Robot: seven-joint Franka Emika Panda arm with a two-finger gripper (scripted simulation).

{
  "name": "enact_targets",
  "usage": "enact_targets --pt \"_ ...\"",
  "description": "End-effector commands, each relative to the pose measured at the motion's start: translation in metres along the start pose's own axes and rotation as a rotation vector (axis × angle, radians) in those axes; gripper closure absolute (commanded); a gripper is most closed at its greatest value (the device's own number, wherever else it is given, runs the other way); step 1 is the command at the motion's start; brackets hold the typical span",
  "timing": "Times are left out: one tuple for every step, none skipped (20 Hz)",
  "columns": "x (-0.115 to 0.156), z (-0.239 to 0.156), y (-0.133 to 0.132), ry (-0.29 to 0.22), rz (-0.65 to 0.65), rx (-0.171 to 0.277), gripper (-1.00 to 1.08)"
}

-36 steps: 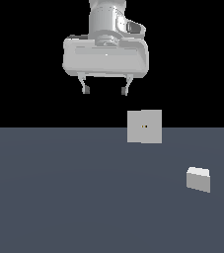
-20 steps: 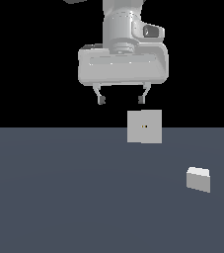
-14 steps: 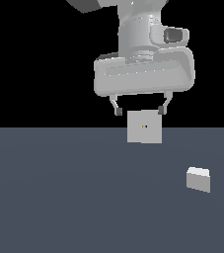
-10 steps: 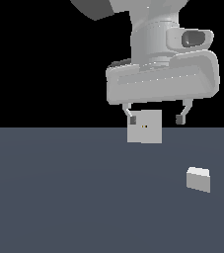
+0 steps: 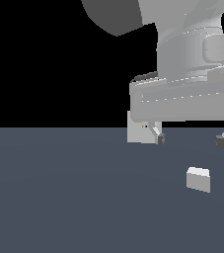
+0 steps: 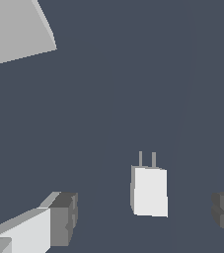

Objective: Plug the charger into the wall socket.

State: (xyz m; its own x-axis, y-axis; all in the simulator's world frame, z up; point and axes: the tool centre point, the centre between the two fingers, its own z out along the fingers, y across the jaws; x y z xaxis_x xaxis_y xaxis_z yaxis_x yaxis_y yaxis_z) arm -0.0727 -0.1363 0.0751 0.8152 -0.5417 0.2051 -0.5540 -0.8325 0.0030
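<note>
Seemingly, the approach to the grasp is the step in hand. From the exterior view, the pincer [image 5: 191, 141] is seen spread wide and empty, hanging above the charger [image 5: 198, 179], which rests alone on the dark tabletop [image 5: 59, 197], untouched by either fingertip. The wall socket [image 5: 138, 129] is partly hidden behind the arm's body; it stands upright toward the exterior view's left of the charger, well apart from it, with tiny dots just visible on its face. From the wrist view, the charger [image 6: 149, 191] is shown lying between the two dark fingertips [image 6: 64, 218], nearer to neither by much, with two thin prongs projecting from one end toward the side where a pale corner of the wall socket [image 6: 15, 29] is seen. A descent is judged to be called for next, so that the block's sides are bracketed squarely before the pincer [image 6: 145, 215] is closed; the prongs would best be kept free and aimed at the plate.
</note>
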Motion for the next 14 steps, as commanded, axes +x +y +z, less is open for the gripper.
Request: enact_targets --pt "-0.002 0.005 0.008 0.009 0.03 -0.005 -0.92" --pt "-0.003 0.007 0.011 0.011 0.038 -0.007 -0.92" --pt "-0.004 0.008 0.013 0.013 0.045 -0.008 -0.92" --pt "-0.005 0.01 0.014 0.015 0.051 -0.009 -0.92" --pt "-0.005 0.011 0.016 0.016 0.055 -0.01 -0.92" --pt "-0.005 0.011 0.016 0.016 0.058 -0.01 -0.92" --pt "-0.006 0.012 0.017 0.016 0.06 -0.011 -0.92" --pt "-0.006 0.012 0.017 0.016 0.06 -0.011 -0.92" --pt "-0.005 0.011 0.016 0.015 0.057 -0.011 -0.92" --pt "-0.006 0.012 0.016 0.015 0.057 -0.011 -0.92" --pt "-0.006 0.013 0.016 0.015 0.057 -0.011 -0.92" --pt "-0.006 0.014 0.016 0.015 0.057 -0.011 -0.92" --pt "-0.007 0.016 0.016 0.015 0.058 -0.01 -0.92" --pt "-0.007 0.019 0.016 0.015 0.058 -0.01 -0.92"
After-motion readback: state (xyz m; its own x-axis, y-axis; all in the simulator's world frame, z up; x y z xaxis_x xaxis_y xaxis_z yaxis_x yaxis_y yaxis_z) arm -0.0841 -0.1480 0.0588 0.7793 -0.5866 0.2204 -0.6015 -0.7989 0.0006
